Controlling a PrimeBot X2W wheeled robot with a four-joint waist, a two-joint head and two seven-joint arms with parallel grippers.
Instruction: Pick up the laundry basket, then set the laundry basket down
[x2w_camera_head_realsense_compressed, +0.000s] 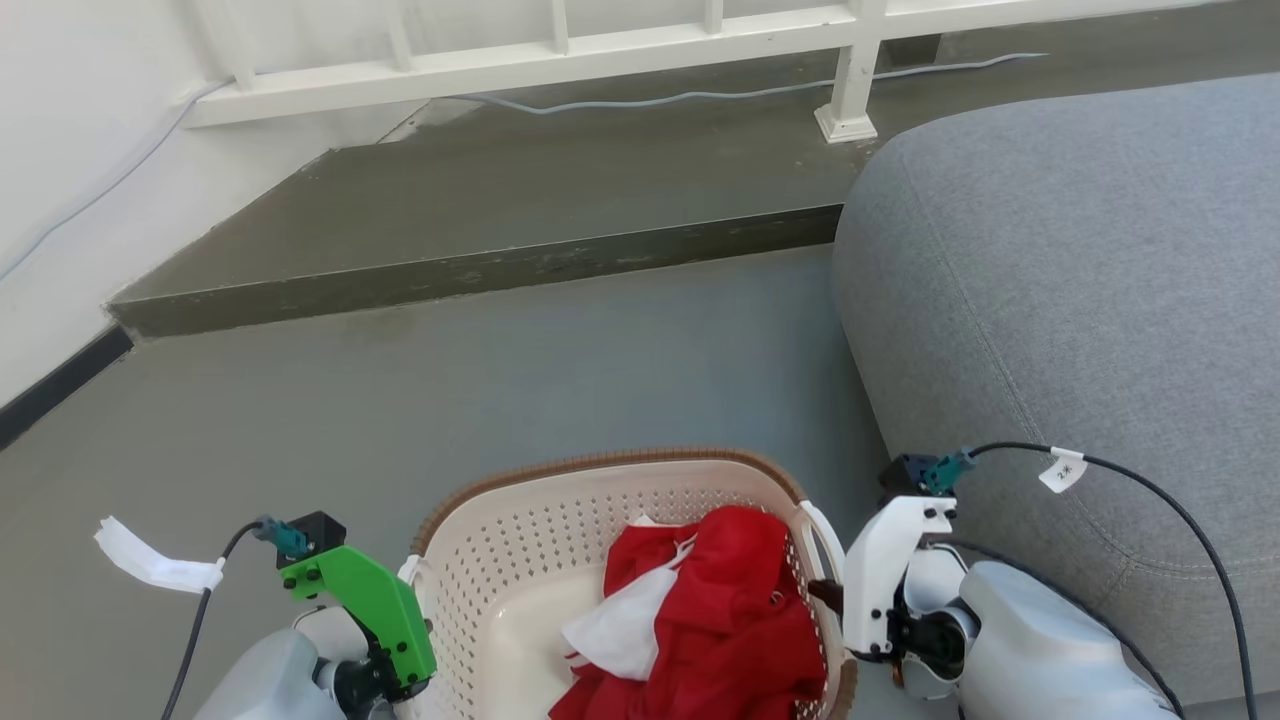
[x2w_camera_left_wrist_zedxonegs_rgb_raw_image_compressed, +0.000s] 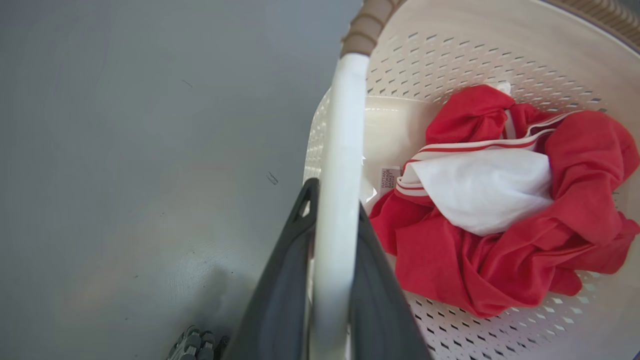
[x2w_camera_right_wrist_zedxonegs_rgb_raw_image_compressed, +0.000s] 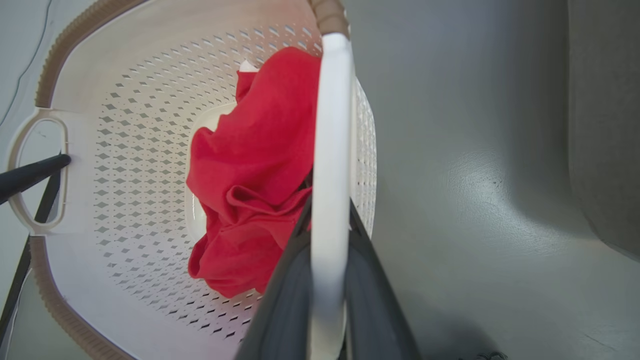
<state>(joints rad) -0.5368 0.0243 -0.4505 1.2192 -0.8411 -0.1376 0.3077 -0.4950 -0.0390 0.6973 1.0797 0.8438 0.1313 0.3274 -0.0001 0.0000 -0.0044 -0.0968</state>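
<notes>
- While both arms hold it, the laundry basket (x2w_camera_head_realsense_compressed: 520, 560) hangs or sits between the two grippers, its brown woven-look rim (x2w_camera_head_realsense_compressed: 600, 462) curving away ahead of them; whether its base touches the grey floor (x2w_camera_head_realsense_compressed: 500, 380) cannot be told.
- Inside it lies a crumpled red garment (x2w_camera_left_wrist_zedxonegs_rgb_raw_image_compressed: 500, 260) with a white panel (x2w_camera_left_wrist_zedxonegs_rgb_raw_image_compressed: 485, 190) and red-and-white striped trim, heaped toward the right gripper's side of the basket.
- A small printed label (x2w_camera_left_wrist_zedxonegs_rgb_raw_image_compressed: 389, 177) shows on the basket's bottom just beyond the left gripper's fingertips, beside the garment.
- The left gripper (x2w_camera_left_wrist_zedxonegs_rgb_raw_image_compressed: 335, 197) has its two dark fingers closed narrowly on the white left handle (x2w_camera_left_wrist_zedxonegs_rgb_raw_image_compressed: 345, 125), one finger on the outer face and one on the inner, both touching it.
- The right gripper (x2w_camera_right_wrist_zedxonegs_rgb_raw_image_compressed: 327, 215) grips the white right handle (x2w_camera_right_wrist_zedxonegs_rgb_raw_image_compressed: 332, 125) the same way, with the bar pinched between its fingers and the red cloth just inside the inner finger.
- In the right wrist view, the far handle loop (x2w_camera_right_wrist_zedxonegs_rgb_raw_image_compressed: 37, 114) has a dark finger of the other gripper (x2w_camera_right_wrist_zedxonegs_rgb_raw_image_compressed: 30, 172) on it.
- In the head view the green left wrist mount (x2w_camera_head_realsense_compressed: 360, 600) and the white right wrist mount (x2w_camera_head_realsense_compressed: 885, 570) angle inward toward the basket's sides.
- A grey sofa (x2w_camera_head_realsense_compressed: 1080, 280) stands just outside the right arm.
</notes>
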